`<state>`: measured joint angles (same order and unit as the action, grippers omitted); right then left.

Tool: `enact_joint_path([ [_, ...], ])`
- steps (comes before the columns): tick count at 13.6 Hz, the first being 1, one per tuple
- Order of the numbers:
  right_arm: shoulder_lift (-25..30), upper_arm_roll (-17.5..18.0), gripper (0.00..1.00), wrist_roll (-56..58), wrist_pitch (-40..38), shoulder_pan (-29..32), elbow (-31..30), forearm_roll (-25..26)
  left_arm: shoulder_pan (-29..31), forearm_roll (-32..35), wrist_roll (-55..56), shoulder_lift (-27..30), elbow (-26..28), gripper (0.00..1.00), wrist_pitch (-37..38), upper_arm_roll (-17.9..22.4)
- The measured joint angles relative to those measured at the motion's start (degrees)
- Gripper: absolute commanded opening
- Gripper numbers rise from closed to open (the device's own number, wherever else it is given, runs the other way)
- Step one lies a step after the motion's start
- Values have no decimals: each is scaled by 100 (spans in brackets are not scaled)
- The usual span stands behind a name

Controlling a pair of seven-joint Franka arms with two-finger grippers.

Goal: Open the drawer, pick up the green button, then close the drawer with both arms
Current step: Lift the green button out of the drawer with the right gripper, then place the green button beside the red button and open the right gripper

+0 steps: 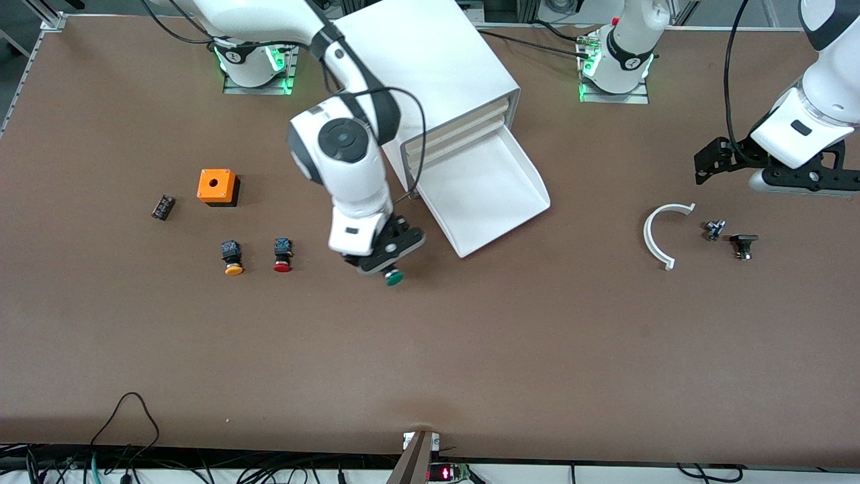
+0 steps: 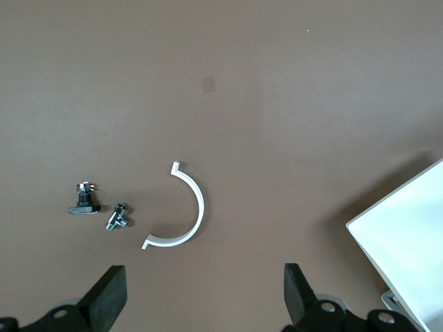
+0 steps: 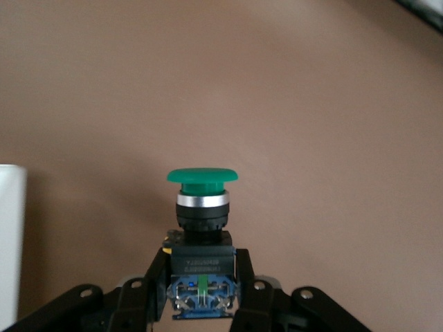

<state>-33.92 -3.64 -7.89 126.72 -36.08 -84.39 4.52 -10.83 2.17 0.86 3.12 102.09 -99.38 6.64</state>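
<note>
The lowest drawer (image 1: 494,195) of the white cabinet (image 1: 430,60) is pulled out and shows no contents. My right gripper (image 1: 388,267) is shut on the green-capped button (image 1: 394,276), holding it by its black-blue body over the bare table, beside the drawer's front corner. In the right wrist view the button (image 3: 202,207) stands between the black fingers (image 3: 149,280), cap pointing away. My left gripper (image 1: 707,165) is open and empty, up over the table at the left arm's end. In the left wrist view its fingertips (image 2: 111,294) stand wide apart, and a corner of the drawer (image 2: 408,228) shows.
A yellow-capped button (image 1: 232,258), a red-capped button (image 1: 282,255), an orange box (image 1: 217,186) and a small black part (image 1: 162,206) lie toward the right arm's end. A white curved clamp (image 1: 658,235), a small bolt (image 1: 713,230) and a black part (image 1: 742,244) lie under the left gripper.
</note>
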Motion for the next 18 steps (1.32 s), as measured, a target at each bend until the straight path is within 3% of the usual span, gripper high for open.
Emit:
enact_joint_path([
  [8,132,-8,31,-1696,108,553,-1516,-33,0,0,4,0,-1,100,42,0],
  [12,135,-9,31,-1749,1033,742,-2309,-35,0,0,4,0,-1,100,45,0],
  [13,135,-8,39,-1795,1246,744,-2473,-35,0,0,4,0,-2,100,45,-1],
  [14,136,-4,82,-1833,1410,743,-2586,-35,0,0,4,0,-3,100,45,-5],
  [15,151,-3,100,-1880,1471,743,-2625,-35,0,0,4,0,-3,100,46,-9],
  [18,288,6,100,-2129,1433,743,-2547,-35,0,0,4,0,-7,100,46,-12],
])
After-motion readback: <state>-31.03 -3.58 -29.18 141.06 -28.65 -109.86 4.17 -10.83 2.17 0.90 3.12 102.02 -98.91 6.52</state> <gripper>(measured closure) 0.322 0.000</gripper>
